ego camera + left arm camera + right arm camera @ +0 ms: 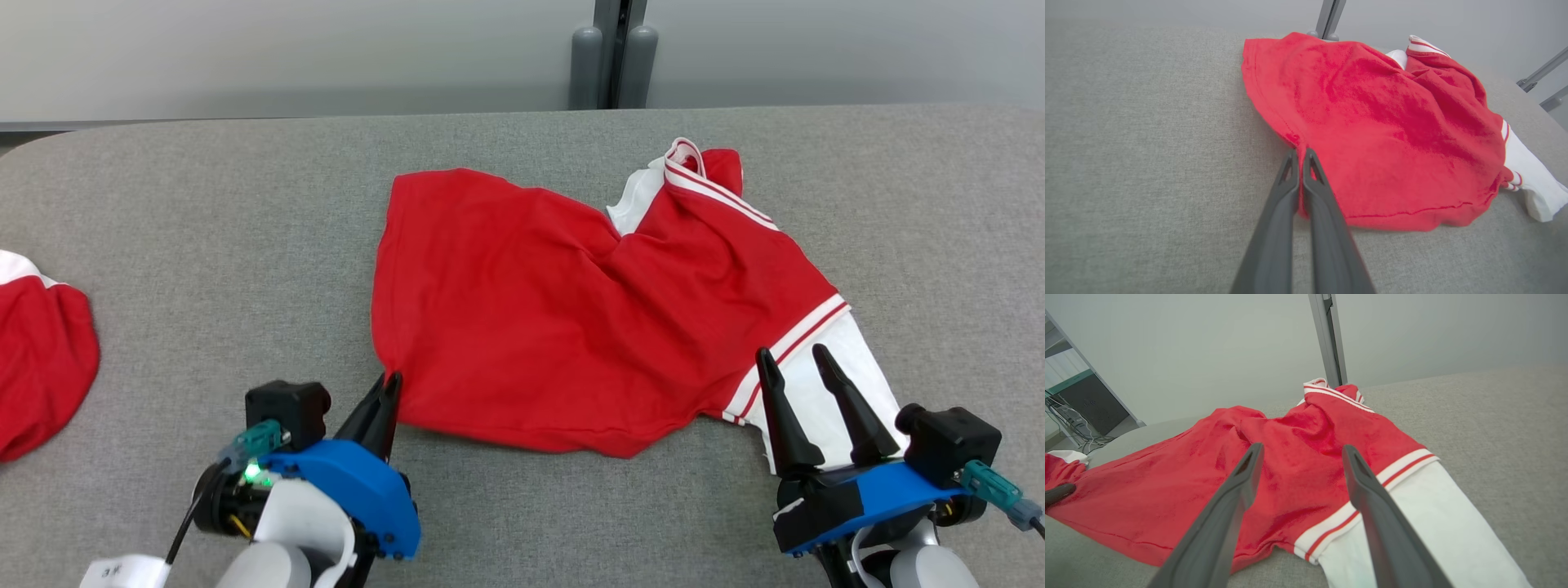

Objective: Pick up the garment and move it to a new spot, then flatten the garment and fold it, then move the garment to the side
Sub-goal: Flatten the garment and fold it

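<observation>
On grey table (163, 204), left claw (390, 380) clamps the garment (531, 310) corner while right claw (792, 353) gapes over its sleeve (872, 369).

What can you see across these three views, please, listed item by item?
garment: one, red with white sleeves and striped trim, rumpled at the middle of the table
second garment: one, red and white, at the table's left edge, partly cut off in the head view
table: one, grey fabric top, under both garments
post: one, grey, upright behind the table's far edge
dark cabinet: one, black, beyond the table in the right wrist view
left gripper: one, dark fingers, shut on the garment's near left corner
right gripper: one, dark fingers, open, over the garment's near white sleeve
</observation>
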### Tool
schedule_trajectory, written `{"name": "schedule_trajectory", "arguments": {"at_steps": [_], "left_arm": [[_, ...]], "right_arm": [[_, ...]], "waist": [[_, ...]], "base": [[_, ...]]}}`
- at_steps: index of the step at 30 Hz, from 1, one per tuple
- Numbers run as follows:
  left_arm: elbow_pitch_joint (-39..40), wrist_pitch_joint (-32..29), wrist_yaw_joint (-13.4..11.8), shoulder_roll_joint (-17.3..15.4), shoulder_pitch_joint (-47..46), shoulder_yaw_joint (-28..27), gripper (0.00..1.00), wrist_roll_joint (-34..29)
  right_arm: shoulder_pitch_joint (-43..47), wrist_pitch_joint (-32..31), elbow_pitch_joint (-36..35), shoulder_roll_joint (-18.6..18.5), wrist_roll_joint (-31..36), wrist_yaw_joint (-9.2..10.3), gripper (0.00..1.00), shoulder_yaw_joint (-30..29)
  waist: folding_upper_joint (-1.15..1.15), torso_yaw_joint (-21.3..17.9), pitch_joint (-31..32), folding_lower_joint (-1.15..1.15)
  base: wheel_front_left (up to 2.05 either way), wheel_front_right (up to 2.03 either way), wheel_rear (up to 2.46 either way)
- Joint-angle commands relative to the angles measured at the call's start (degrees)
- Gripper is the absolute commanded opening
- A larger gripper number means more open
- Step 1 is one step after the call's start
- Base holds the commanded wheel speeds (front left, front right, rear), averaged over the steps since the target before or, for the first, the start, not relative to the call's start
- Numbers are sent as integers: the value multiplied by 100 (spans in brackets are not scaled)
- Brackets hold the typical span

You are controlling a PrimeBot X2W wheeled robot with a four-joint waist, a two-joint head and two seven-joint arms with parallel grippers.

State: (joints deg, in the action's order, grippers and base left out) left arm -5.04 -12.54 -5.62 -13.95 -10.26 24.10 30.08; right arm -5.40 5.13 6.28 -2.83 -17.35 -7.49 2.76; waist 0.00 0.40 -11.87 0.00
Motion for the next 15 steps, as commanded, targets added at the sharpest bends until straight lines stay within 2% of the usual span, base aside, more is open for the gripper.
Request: {"name": "schedule_trajectory", "arguments": {"at_steps": [1,5,7,9,10,15], "left_arm": [[228,-112,-94,-56,158,-2,0,-16],[846,-349,-339,-147,552,-54,0,68],[903,-333,-423,-202,620,-116,0,38],[758,-277,-466,-197,572,-172,49,23],[637,-219,-515,-223,507,-221,98,-33],[-12,24,-663,-282,370,-392,100,-140]], "right_arm": [[58,-2,-28,-13,-4,-1,100,-5],[48,-33,-40,-12,-2,-1,100,17],[49,-24,-38,-12,-13,-1,100,21],[30,-23,-18,-12,-26,-1,100,54],[14,-27,-8,-12,-34,-1,100,80],[-10,20,22,-13,-57,-1,100,71]], "waist": [[0,9,5,0],[0,-8,18,0],[0,-35,16,0],[0,-90,15,0],[0,-127,17,0],[0,-323,67,0]], "base": [[0,0,0],[0,0,0],[0,0,0],[0,0,0],[0,0,0],[0,0,0]]}}
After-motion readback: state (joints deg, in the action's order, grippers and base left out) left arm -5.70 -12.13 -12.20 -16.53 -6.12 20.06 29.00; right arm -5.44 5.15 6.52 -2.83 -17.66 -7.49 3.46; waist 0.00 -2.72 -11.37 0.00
